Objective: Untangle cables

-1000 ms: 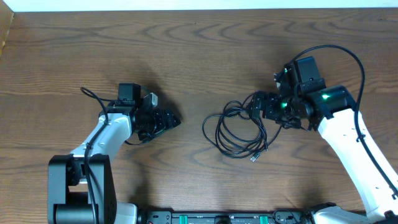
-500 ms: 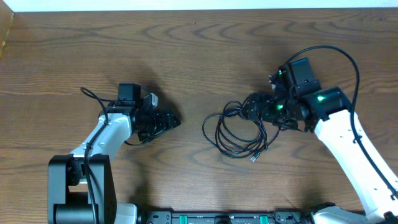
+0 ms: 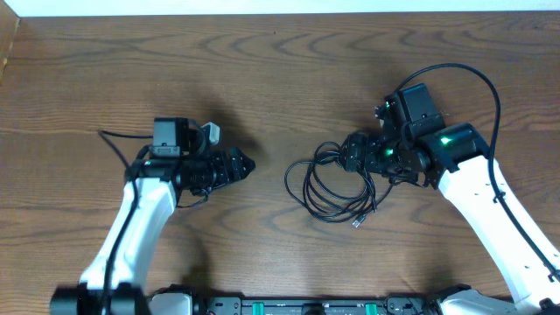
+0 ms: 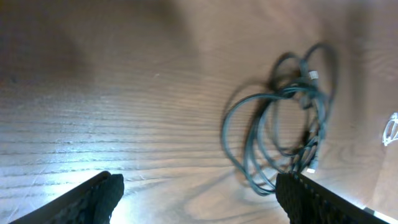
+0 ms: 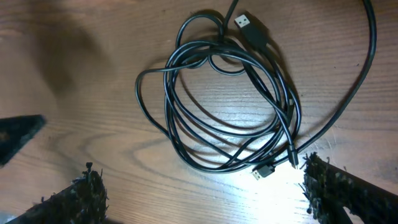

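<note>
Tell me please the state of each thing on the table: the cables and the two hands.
Cables: tangled in one loose coil, lying flat on the table.
Left hand: open, holding nothing, apart from the coil.
Right hand: open, holding nothing, at the coil's edge.

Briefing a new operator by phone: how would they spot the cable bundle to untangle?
On the wooden table, look beside the right pincer. The cables lie in loose, thin black loops with small plugs, unlike the thicker robot wire arching nearby.
</note>
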